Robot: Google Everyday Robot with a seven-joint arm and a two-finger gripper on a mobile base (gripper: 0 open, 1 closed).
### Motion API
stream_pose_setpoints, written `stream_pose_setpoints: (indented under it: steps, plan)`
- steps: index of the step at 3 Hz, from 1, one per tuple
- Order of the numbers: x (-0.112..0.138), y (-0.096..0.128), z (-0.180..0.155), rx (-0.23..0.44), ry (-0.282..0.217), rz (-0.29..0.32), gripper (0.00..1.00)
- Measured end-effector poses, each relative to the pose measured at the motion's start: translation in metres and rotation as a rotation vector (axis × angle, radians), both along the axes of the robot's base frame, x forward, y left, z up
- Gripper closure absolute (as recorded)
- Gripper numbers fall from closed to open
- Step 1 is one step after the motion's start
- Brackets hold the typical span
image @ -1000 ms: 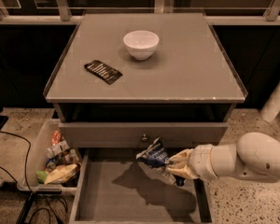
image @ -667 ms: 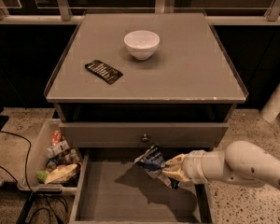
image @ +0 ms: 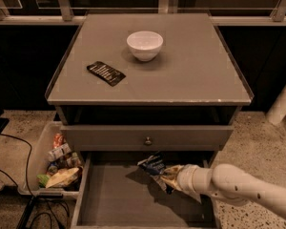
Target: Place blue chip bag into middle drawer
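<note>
Compared to a second ago, the blue chip bag sits a bit lower, and the arm has sunk with it. The bag sticks out up and to the left of the gripper, which is clamped on the bag's lower right end. Both hang over the pulled-out middle drawer; can't tell if the bag touches its floor. Just above the gripper is a closed drawer front with a knob. Higher up, the cabinet top has a white bowl and a flat black packet. Far left of the gripper, a bin of snacks sits on speckled ground.
</note>
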State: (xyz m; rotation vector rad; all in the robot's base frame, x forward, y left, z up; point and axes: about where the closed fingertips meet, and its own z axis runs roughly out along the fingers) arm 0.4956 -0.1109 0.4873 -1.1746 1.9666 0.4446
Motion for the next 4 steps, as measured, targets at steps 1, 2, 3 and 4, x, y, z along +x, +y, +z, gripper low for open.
stream_pose_setpoints:
  steps: [1,2,3,4]
  plan:
    - [0.012,0.01,-0.041,-0.074,-0.024,0.056,1.0]
    - [0.018,0.026,-0.072,-0.156,-0.028,0.136,1.0]
    - [0.023,0.036,-0.09,-0.203,-0.032,0.171,1.0]
    - [0.024,0.038,-0.091,-0.205,-0.033,0.175,0.82]
